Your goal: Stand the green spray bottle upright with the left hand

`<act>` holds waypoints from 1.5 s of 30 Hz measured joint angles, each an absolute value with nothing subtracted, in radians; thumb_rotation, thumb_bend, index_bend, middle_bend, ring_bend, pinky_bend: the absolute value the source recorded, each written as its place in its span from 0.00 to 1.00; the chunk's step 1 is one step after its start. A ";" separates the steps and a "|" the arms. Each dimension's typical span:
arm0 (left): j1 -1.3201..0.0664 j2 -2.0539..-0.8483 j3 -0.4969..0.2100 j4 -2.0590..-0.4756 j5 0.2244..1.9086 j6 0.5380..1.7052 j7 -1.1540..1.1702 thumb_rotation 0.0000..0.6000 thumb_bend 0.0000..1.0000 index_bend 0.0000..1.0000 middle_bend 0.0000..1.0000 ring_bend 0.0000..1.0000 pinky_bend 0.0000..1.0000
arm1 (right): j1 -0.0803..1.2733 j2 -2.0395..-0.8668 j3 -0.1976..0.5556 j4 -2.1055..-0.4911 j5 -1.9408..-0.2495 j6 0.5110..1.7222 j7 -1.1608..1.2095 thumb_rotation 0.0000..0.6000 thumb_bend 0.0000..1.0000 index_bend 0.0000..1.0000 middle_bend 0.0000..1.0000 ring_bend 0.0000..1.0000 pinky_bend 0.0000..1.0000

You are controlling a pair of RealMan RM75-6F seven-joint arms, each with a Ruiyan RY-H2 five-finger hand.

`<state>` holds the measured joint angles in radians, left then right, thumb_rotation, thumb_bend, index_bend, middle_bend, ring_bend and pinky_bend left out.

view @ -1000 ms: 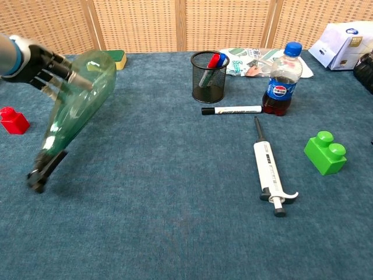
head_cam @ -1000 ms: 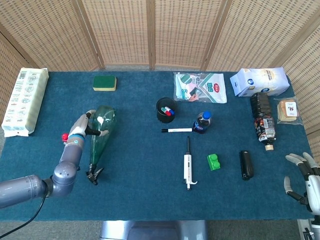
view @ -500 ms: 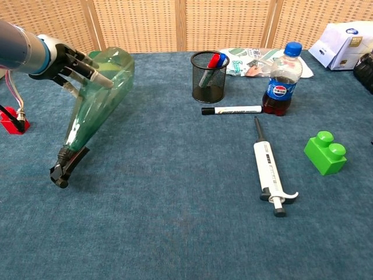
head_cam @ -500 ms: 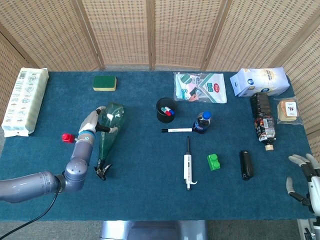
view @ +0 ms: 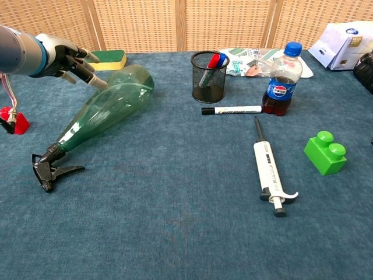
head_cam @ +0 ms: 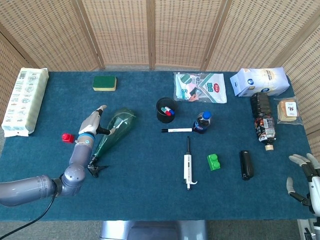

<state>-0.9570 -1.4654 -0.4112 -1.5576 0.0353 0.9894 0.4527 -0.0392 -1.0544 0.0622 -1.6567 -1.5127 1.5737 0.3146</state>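
Chest view: bottle point(view: 105, 108) lies flat, left hand point(view: 61, 54) spread beside it, empty; regrasp near base, pivot over nozzle point(view: 49, 169).

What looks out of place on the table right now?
The green spray bottle lies on its side on the blue table, black trigger nozzle toward the near edge, though it should stand upright. The left hand sits at its wide base with fingers spread, not gripping it. A dark bottle at the far right also lies flat.

Spray bottle point(view: 99, 119) lying left of pen cup point(view: 208, 77), marker point(view: 231, 109) before it.
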 measured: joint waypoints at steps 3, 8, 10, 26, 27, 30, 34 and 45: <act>-0.951 -1.457 -0.392 -1.566 0.113 0.989 0.456 1.00 0.36 0.00 0.00 0.00 0.00 | -0.040 -1.054 0.062 -1.659 -1.514 1.575 0.313 1.00 0.57 0.21 0.22 0.06 0.14; -0.926 -1.425 -0.341 -1.587 0.347 0.981 0.449 1.00 0.36 0.00 0.00 0.00 0.00 | -0.042 -1.054 0.062 -1.662 -1.515 1.579 0.310 1.00 0.57 0.21 0.22 0.06 0.14; -0.915 -1.407 -0.316 -1.592 0.458 0.974 0.445 1.00 0.36 0.00 0.00 0.00 0.00 | -0.042 -1.053 0.062 -1.664 -1.514 1.579 0.306 1.00 0.57 0.21 0.22 0.06 0.14; -0.801 -1.174 -0.020 -1.527 1.529 0.897 0.048 1.00 0.26 0.00 0.00 0.00 0.00 | -0.024 -1.045 0.069 -1.707 -1.512 1.558 0.257 1.00 0.57 0.21 0.22 0.06 0.14; -0.794 -1.164 -0.002 -1.516 1.562 0.906 0.037 1.00 0.25 0.00 0.00 0.00 0.00 | -0.022 -1.045 0.068 -1.711 -1.513 1.556 0.253 1.00 0.57 0.22 0.22 0.06 0.14; -0.769 -1.144 0.045 -1.465 1.645 0.952 0.035 1.00 0.24 0.00 0.00 0.00 0.00 | -0.017 -1.045 0.069 -1.723 -1.517 1.550 0.240 1.00 0.57 0.21 0.22 0.06 0.14; -0.751 -1.148 0.066 -1.405 1.705 1.002 0.070 1.00 0.24 0.00 0.00 0.00 0.00 | -0.011 -1.047 0.070 -1.740 -1.519 1.546 0.219 1.00 0.57 0.21 0.22 0.06 0.14; -0.733 -1.287 0.100 -1.126 1.849 1.138 0.112 1.00 0.24 0.00 0.00 0.00 0.00 | -0.019 -1.034 0.069 -1.786 -1.521 1.565 0.193 1.00 0.57 0.21 0.22 0.06 0.14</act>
